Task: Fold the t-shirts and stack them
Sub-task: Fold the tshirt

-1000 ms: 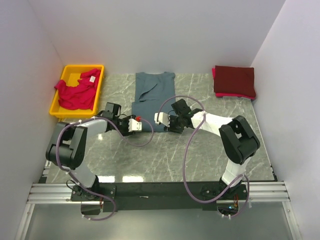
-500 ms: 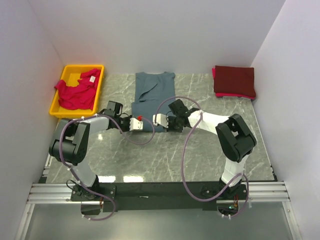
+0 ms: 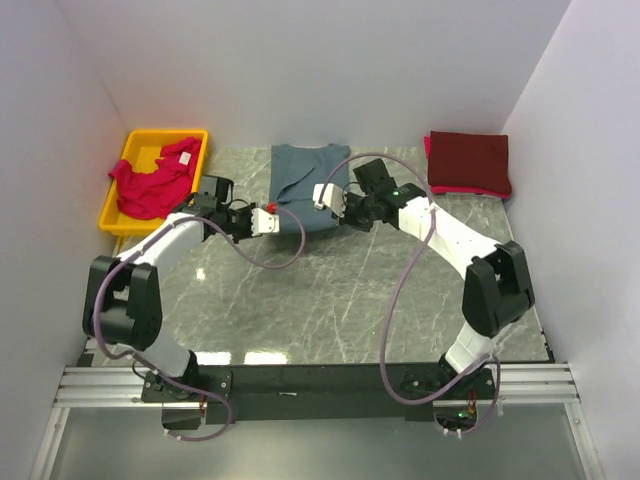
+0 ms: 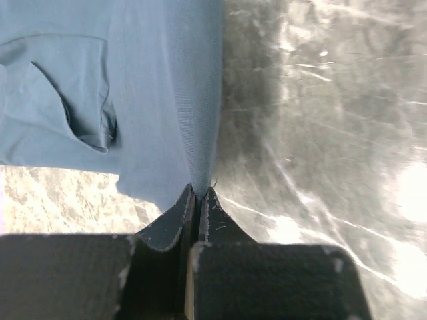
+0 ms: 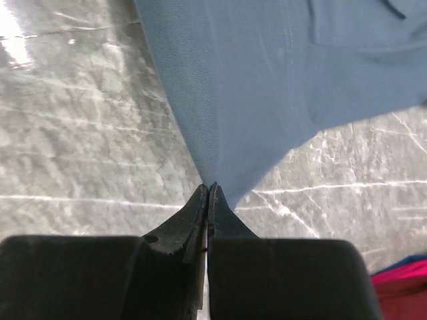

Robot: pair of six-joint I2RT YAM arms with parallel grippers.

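blue-grey t-shirt [image 3: 300,175] hem pinched in both jaws

Slate blue-grey t-shirt [image 3: 305,180] folded lengthwise into a narrow strip at the rear middle of the table [image 3: 330,290], both near corners pinched taut; bright pinkish-red t-shirt [image 3: 150,190] crumpled in the yellow bin [image 3: 165,133] at rear left; dark maroon t-shirt [image 3: 468,160] folded flat at rear right.

We see the blue-grey t-shirt [image 4: 133,87] as soft matt cloth with a fine knit, and the table [image 4: 320,120] as polished grey stone, glossy with glare. The fingers [image 4: 167,223] of the left gripper [image 4: 198,192] look like matt black plastic, scuffed pale at the edges; the bin [image 3: 165,133] is smooth yellow plastic.
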